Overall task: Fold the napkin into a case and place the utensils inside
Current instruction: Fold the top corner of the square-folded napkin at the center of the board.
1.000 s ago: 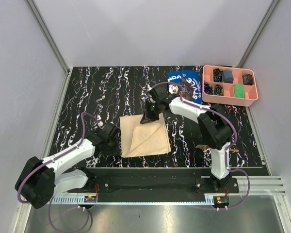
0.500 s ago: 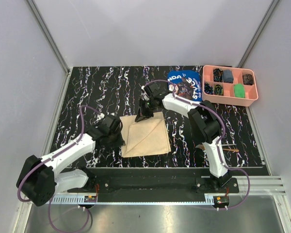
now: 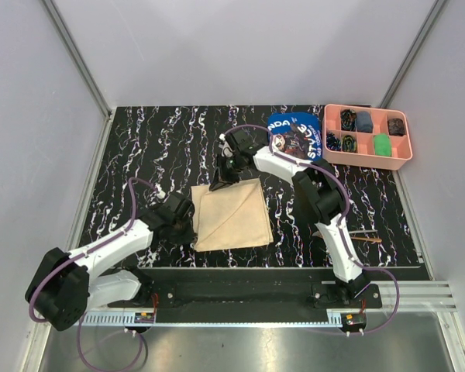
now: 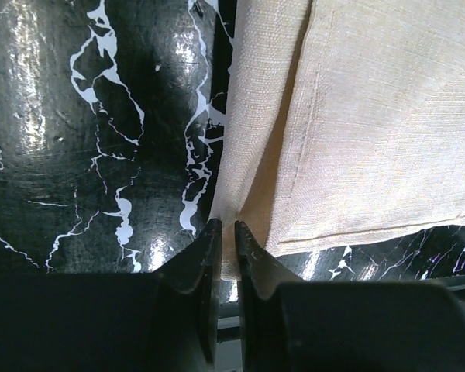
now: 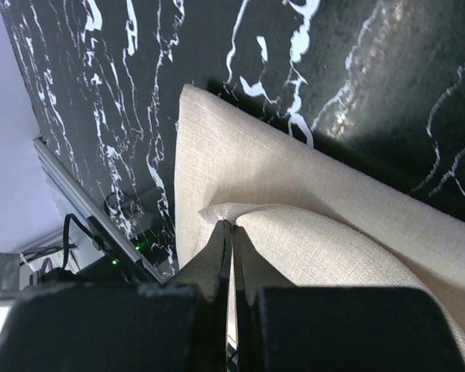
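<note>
The plain beige napkin (image 3: 234,218) lies as a roughly square layered cloth in the middle of the black marbled table. My left gripper (image 3: 192,230) is shut on its near-left corner, and the left wrist view shows the jaws (image 4: 226,232) pinching the cloth edge (image 4: 372,116). My right gripper (image 3: 222,178) is shut on the far-left corner of the top layer and holds it slightly raised. The right wrist view shows the jaws (image 5: 231,226) nipping a small peak of the cloth (image 5: 333,248). A thin brown utensil (image 3: 366,239) lies at the right, partly behind the right arm.
A pink compartment tray (image 3: 367,157) with small items stands at the far right. A blue printed cloth (image 3: 296,138) lies beside it, under the right arm. Grey walls enclose the table on the left, back and right.
My right gripper has moved left and a little farther away, drawing the napkin's top-layer corner with it. My left gripper has shifted slightly at the near-left corner, still gripping.
</note>
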Tool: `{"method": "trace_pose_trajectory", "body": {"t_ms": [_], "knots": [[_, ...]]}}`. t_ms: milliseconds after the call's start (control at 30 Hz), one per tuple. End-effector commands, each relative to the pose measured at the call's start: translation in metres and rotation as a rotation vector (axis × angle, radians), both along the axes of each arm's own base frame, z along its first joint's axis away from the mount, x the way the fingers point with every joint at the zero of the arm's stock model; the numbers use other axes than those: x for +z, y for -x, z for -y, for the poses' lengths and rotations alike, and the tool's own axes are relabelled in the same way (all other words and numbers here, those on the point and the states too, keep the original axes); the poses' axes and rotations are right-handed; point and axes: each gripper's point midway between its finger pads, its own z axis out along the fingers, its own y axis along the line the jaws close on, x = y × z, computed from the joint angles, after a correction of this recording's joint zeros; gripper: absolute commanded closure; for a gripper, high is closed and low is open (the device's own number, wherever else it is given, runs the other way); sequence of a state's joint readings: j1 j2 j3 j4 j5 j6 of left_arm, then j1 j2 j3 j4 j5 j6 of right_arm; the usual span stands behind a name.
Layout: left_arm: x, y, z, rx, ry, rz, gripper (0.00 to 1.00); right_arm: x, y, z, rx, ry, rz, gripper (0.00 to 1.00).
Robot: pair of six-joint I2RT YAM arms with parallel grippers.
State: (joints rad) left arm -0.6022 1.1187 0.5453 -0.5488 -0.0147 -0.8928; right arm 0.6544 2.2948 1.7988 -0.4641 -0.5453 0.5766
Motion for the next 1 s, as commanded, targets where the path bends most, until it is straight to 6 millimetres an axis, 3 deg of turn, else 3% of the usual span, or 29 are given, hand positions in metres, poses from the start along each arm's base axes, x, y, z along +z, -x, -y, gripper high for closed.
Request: {"method": "trace_pose_trajectory", "body": {"t_ms": [0, 633, 967], "knots": [[0.005, -0.003, 0.014, -0.008, 0.069, 0.028, 0.86, 0.019, -0.003, -0.019, 0.053, -0.069, 0.026, 1.0], [-0.003, 0.005, 0.021, -0.028, 0.07, 0.011, 0.86, 0.007, 0.0, -0.048, 0.089, -0.104, -0.018, 0.92], [-0.006, 0.007, 0.02, -0.026, 0.066, 0.008, 0.86, 0.004, -0.01, -0.053, 0.087, -0.098, -0.001, 0.9]]}}
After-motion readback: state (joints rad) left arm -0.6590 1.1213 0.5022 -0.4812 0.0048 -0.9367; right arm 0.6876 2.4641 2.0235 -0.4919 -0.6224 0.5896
